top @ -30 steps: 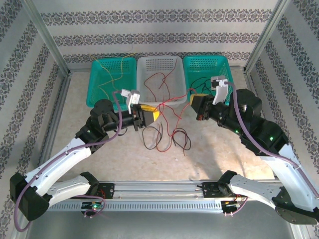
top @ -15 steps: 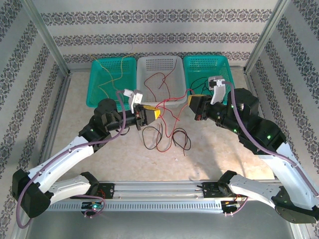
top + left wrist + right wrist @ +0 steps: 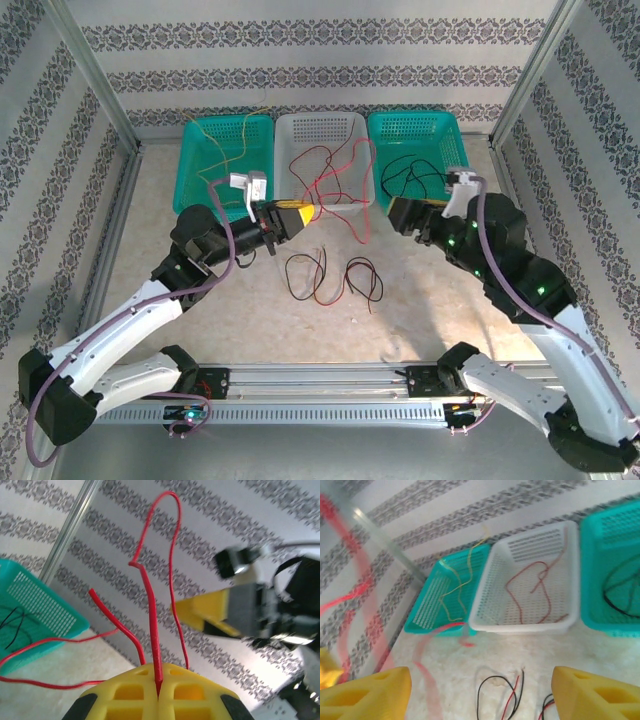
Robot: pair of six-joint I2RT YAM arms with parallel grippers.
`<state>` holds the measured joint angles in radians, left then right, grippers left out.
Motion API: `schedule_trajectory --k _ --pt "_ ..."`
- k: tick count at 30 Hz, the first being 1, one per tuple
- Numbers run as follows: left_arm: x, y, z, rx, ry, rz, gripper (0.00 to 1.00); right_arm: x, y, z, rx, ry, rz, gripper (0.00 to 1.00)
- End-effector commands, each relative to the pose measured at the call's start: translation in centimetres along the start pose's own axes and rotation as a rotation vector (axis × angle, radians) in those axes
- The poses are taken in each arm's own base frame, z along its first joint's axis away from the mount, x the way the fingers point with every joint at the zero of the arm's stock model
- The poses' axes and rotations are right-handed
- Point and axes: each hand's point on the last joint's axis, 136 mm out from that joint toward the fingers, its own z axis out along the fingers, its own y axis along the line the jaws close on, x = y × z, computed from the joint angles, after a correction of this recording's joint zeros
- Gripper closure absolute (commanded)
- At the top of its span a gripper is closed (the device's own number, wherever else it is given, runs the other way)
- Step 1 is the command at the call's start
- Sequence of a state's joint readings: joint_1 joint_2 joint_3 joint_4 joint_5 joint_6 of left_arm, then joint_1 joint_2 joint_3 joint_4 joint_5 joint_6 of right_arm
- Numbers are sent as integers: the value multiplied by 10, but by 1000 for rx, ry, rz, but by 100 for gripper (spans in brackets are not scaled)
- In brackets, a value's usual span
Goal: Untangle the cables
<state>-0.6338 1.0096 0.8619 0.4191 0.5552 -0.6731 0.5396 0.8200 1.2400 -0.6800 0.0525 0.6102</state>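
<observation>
Patterned grey-on-white wallpaper backs a pale, mottled tabletop [image 3: 400, 320] framed by alu rails. Three perforated plastic baskets sit side by side along the upper edge of the top view.

Left teal basket [image 3: 192, 175]: thin yellow cable [image 3: 218, 150], kinked, one end poking over the back rim. Middle white basket [image 3: 322, 124]: a second red cable [image 3: 318, 168] in loose bends. Right teal basket [image 3: 415, 126]: black cable [image 3: 405, 172] in tangled loops.

On the table below the white basket, center frame, lie loose loops [image 3: 320, 278] of black & red wire, hair-thin and curling, w/ another small coil just right of them.

Left gripper [image 3: 305, 213], yellow fingers, sits at the white basket's front rim. In the left wrist view its jaws are pressed together on a red cable [image 3: 150, 595], which rises from the seam, stiff and bent, then arcs over.

Right gripper [image 3: 397, 213] is center-right, near the right teal basket's front. Right wrist view shows its yellow fingers [image 3: 367, 692] wide apart.
</observation>
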Motion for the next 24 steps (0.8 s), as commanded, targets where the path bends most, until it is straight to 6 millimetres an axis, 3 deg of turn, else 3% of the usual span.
schedule_trajectory --k 1,5,11,15,20,24 --pt "-33 -29 -4 105 -116 -7 100 21 -12 15 -42 76 166 26" --pt "-41 -36 -4 131 -131 -13 100 42 7 39 -191 176 230 26" --pt "-42 -36 -4 127 -129 -20 100 24 52 35 -401 114 202 23" --pt "-43 -37 -3 134 -134 -26 100 29 75 37 -472 132 160 23" --pt "-46 -42 -4 143 -131 -21 100 31 73 51 -435 140 166 25" --pt "-46 -42 -4 144 -126 -18 100 25 77 61 -426 137 160 38"
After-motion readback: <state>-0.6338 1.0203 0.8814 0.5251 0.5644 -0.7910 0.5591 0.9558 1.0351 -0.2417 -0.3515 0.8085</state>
